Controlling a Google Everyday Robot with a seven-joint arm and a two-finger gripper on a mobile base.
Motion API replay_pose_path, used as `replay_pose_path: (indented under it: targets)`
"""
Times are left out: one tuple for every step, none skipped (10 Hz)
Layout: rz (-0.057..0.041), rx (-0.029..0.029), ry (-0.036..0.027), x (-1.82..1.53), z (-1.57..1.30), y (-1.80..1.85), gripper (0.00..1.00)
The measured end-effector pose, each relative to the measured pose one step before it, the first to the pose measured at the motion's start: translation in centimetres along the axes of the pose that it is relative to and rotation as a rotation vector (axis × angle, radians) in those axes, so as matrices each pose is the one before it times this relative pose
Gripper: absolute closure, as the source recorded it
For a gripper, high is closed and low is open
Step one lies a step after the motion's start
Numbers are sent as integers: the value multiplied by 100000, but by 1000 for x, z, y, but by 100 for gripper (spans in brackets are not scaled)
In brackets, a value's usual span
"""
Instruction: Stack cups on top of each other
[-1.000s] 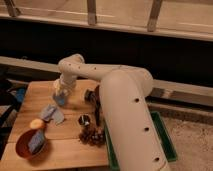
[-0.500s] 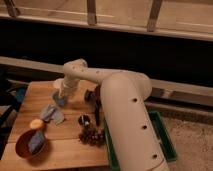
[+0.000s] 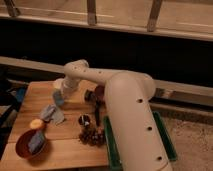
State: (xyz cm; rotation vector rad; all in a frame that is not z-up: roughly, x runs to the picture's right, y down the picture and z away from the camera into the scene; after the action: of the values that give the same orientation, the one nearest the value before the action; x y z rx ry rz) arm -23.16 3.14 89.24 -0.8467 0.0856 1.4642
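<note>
Gripper (image 3: 62, 90) is low over the back left part of the wooden table (image 3: 65, 150), right above the pale blue cup (image 3: 58, 99) that stands there. Whether it is wide or narrow cannot be told. The white cup (image 3: 57, 83) seems just above the blue one, beside the gripper.
</note>
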Motion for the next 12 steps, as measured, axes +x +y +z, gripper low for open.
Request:
replay_pose_path:
  targets:
    - [-360, 966, -2189, -396, -2062, 243, 100]
    - [-331, 661, -1497, -323, -1345, 134, 100]
    - [-1084, 1017, -2868, -660, -2446, 510, 100]
    - [-1098, 580, -2622, -704, -2071, 533, 100]
    - [-1188, 589, -2658, -827, -1876, 469, 100]
    - [-932, 450, -2937, -1126, -1680, 349, 100]
    - [-1388, 188, -3795, -1838, -1594, 134, 100]
    - [-1107, -186, -1861, -1381, -451, 305, 100]
    - [-1265, -839, -1231, -1306, 98, 838, 100]
    - [-1381, -1505, -584, -1004, 613, 1178, 100]
    - [-199, -1080, -132, -609, 897, 267, 100]
    - [458, -439, 249, -33, 735, -305, 100]
